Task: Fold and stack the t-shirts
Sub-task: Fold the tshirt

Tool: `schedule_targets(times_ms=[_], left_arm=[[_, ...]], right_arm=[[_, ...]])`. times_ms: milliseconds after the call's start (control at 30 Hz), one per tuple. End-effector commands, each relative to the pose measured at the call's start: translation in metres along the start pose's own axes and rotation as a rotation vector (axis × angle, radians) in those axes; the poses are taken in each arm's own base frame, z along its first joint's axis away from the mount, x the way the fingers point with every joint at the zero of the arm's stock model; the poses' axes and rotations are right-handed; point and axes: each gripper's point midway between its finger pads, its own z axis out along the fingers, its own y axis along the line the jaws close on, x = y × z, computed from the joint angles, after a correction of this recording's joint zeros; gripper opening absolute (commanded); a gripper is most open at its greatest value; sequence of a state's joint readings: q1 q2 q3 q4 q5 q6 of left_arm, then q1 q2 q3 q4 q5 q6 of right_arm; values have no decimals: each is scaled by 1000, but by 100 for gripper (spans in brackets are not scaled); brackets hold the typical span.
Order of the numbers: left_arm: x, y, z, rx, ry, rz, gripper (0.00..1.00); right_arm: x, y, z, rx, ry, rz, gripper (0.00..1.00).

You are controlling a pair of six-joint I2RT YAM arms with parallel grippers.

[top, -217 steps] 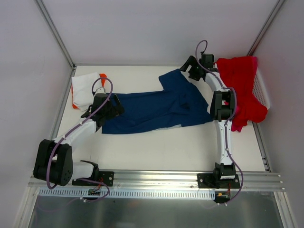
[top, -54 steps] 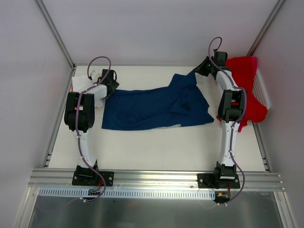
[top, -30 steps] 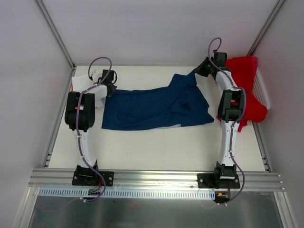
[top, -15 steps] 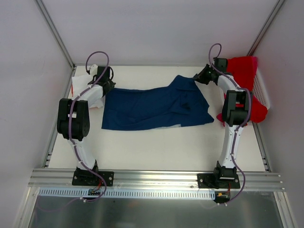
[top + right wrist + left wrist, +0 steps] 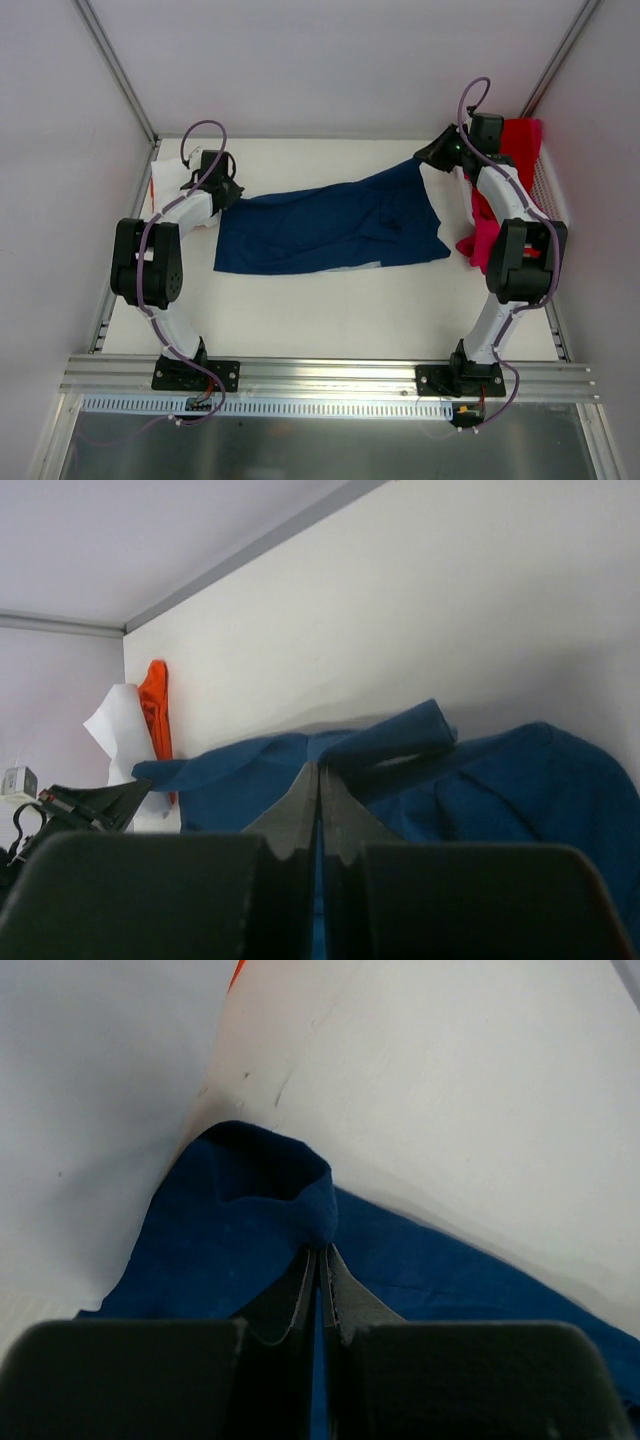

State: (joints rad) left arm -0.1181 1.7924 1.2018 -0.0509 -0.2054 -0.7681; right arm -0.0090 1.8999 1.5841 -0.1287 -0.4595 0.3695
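The navy blue t-shirt [image 5: 330, 225] lay spread across the middle of the top view on the white table [image 5: 330, 300], with one end at the left and the other raised toward the upper right. The left gripper [image 5: 228, 192] was clenched on the shirt's left corner, and in the left wrist view its tips met on a fold of navy cloth. The right gripper [image 5: 425, 160] was pinched tight on the right corner, with cloth bunched just above its tips in the right wrist view. A white t-shirt [image 5: 168, 172] with an orange one [image 5: 152, 188] sat at the upper left, just behind the left gripper. A red t-shirt [image 5: 520, 135] draped over the white mesh basket [image 5: 548, 185] at the right edge, and a pink one [image 5: 478, 240] hung below it
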Motion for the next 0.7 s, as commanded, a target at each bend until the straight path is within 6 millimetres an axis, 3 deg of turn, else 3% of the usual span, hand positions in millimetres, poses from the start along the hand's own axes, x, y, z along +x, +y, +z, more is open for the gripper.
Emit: schedule_targets(times_ms=[0,333,367,400,433,667], left_arm=[[-7,-11,-26,72,-4,-6,0],[-3,5,-59,84,-31,-4,0],[-6,5,-66,92,-42,-5,0],[-7,5,-68,95,-47,-1,0],[-7,7,-73,102,-52,-1,0],[-1,17,-92,118,-57,-4,0]], right_arm=[[3,23,-27,-49,-21,-43,0],[43,13,-62,-29,6,-38,0],[53,6,-63,-15,20,-28,0],[59,15,-68,-30,21,-46,0],[67,10,-69,-21,33,-40,0],[85,7,-93,-11,23,-48,0]])
